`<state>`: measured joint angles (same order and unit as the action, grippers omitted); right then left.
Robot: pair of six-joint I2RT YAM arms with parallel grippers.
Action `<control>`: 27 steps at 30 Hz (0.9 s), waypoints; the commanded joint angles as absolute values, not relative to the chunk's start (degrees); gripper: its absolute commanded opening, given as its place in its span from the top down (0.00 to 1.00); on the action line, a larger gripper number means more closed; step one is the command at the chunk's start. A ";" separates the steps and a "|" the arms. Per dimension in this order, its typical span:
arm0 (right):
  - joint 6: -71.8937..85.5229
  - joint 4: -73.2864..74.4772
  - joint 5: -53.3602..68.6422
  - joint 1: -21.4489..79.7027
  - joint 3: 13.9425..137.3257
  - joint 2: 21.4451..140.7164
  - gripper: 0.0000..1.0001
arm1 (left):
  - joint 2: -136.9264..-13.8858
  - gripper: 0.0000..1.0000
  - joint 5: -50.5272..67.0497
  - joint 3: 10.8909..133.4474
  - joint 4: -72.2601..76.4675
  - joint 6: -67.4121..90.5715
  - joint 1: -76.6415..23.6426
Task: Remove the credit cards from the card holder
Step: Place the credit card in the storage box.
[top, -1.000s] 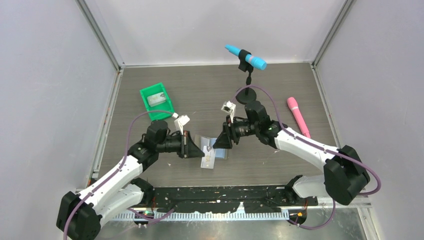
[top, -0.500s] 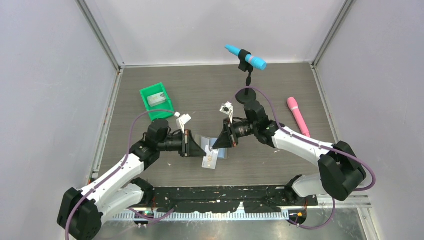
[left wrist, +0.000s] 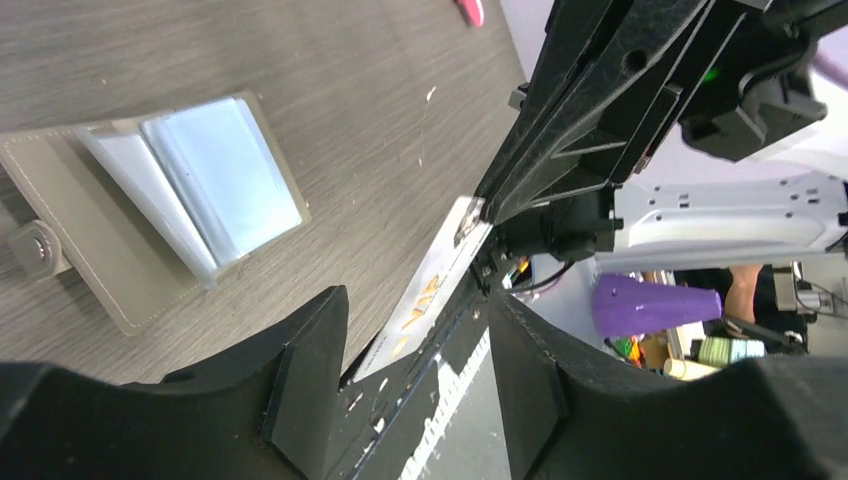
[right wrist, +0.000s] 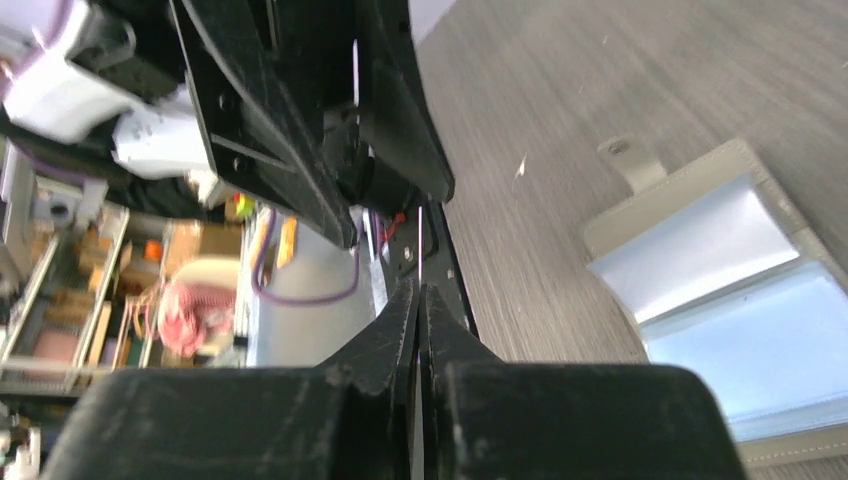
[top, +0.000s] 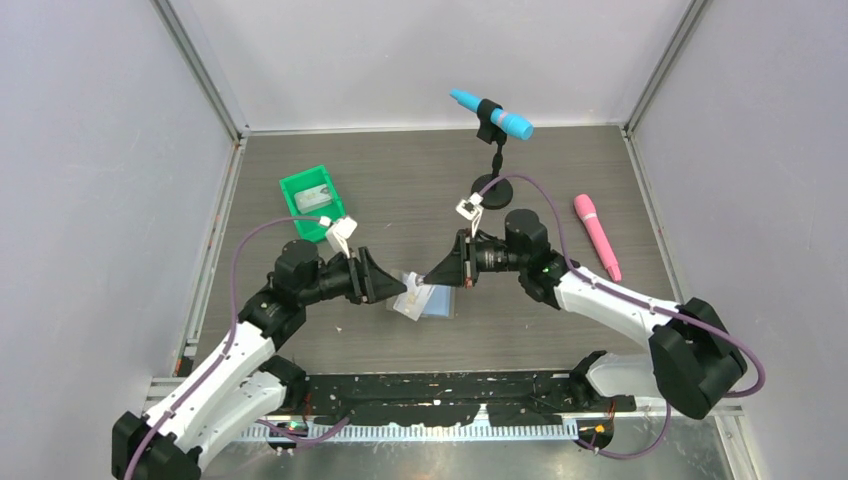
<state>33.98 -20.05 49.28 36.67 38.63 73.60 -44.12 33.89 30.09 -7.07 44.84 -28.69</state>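
The card holder (top: 438,302) lies open on the table, its pale blue pockets (left wrist: 225,175) facing up and a small grey tab (right wrist: 625,160) on one edge. One whitish credit card (left wrist: 440,285) with orange marks hangs in the air beside it. My right gripper (top: 428,278) is shut on the far end of that card, which shows edge-on (right wrist: 420,235) in the right wrist view. My left gripper (top: 398,290) faces it, jaws open around the card's near end. The left fingers (left wrist: 310,350) stand apart with a gap between them.
A green bin (top: 313,200) with a grey flat item inside stands at the back left. A blue microphone (top: 492,113) on a black stand and a pink microphone (top: 597,235) are at the back right. The arms' purple cables arc over the table.
My right gripper shut on the card and my left gripper opened, letting go of it. The left arm rose slightly.
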 commanded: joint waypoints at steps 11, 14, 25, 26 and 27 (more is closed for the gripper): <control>60.29 -50.83 30.65 35.77 29.87 69.31 0.95 | -37.67 0.42 26.83 28.14 3.30 54.83 -28.29; 62.82 -54.67 29.01 35.73 28.65 69.50 0.95 | -38.94 0.43 27.09 27.11 7.13 56.85 -28.30; 66.52 -57.46 22.49 35.76 24.94 68.67 0.95 | -43.62 0.64 29.05 23.38 22.56 64.92 -28.28; 66.64 -57.45 22.39 35.77 24.65 68.80 0.95 | -43.71 0.69 29.01 23.38 22.91 65.12 -28.30; 66.63 -57.42 22.31 35.73 24.54 68.85 0.95 | -43.69 0.74 28.88 23.44 23.08 65.27 -28.26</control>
<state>65.54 -53.15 24.77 35.88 25.04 70.11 -43.72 28.12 23.38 14.96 63.05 -28.47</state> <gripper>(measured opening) 0.070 0.350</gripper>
